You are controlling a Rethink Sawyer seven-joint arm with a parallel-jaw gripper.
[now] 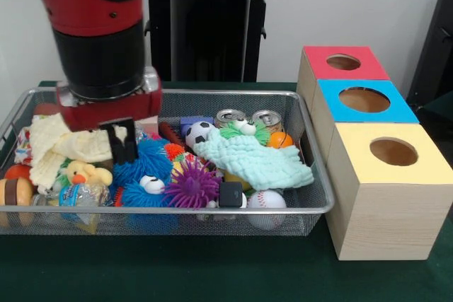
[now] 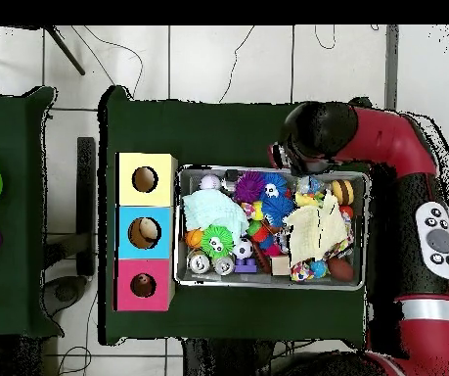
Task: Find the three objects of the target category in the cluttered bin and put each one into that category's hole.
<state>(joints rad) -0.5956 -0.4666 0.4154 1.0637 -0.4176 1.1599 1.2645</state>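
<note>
The silver wire-mesh bin [image 1: 177, 209] is full of clutter; it also shows in the overhead view [image 2: 267, 286]. My gripper [image 1: 123, 152] hangs low over the bin's left part, just above a blue fuzzy ball [image 1: 150, 163] and right of a cream cloth [image 1: 53, 145]. A yellow plush duck [image 1: 85, 172] with an orange beak lies left of and below the gripper, apart from it. No tiger shows. The red-faced box's hole [image 1: 343, 62] is at the far right, and it also shows in the overhead view [image 2: 143, 285]. In the overhead view the arm [image 2: 318, 132] hides the gripper.
Blue-faced box [image 1: 364, 100] and yellow-faced box [image 1: 393, 152] stand beside the red one. In the bin lie a mint cloth [image 1: 258, 161], a purple spiky ball [image 1: 192, 184], a soccer ball [image 1: 199, 133], a baseball [image 1: 267, 200] and two cans [image 1: 249, 119].
</note>
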